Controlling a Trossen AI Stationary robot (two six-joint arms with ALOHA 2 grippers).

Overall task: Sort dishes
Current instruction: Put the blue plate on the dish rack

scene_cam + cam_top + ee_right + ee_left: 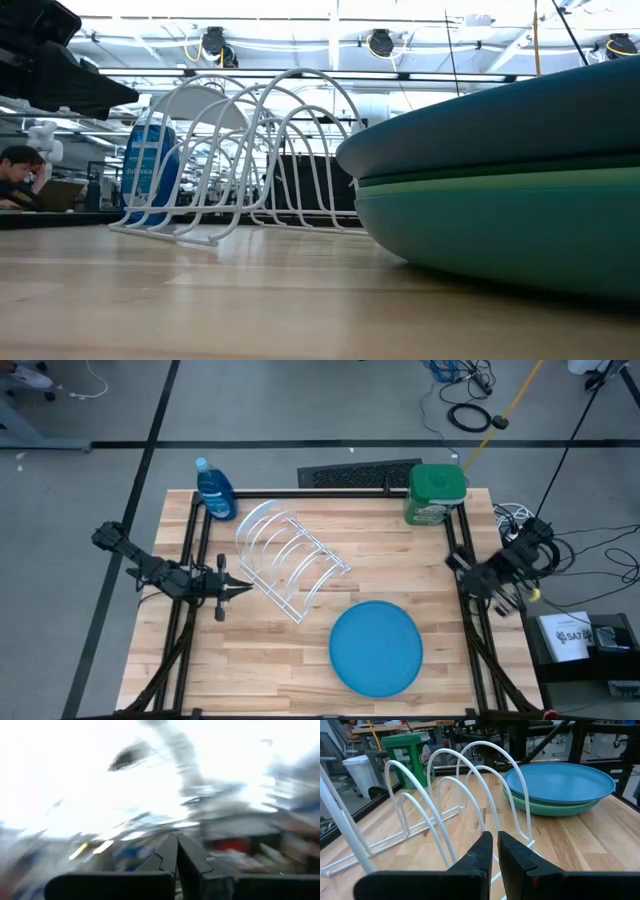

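From above, the left gripper (243, 590), fingers pressed together, points at the white wire rack (290, 560). The stack of round plastic plates, blue on top (376, 647), lies beyond it. The right gripper (452, 563) moves at the table's edge, closed.

Low down, the stack shows a green plate (520, 225) underneath.

The left wrist sees closed fingers (485, 852) just before the rack.

Open wood at the near left; rack and plates crowd the middle.

The rack (291, 559) lies slantwise mid-table, just beside the left gripper (240, 589), whose fingers are pressed together, blocking its way right. The plates (376, 647) fill the near right. Between rack and plates runs a bare strip. Bottle (214, 490) and tub (435, 493) stand at the far corners, with bare table (250, 670) between them.
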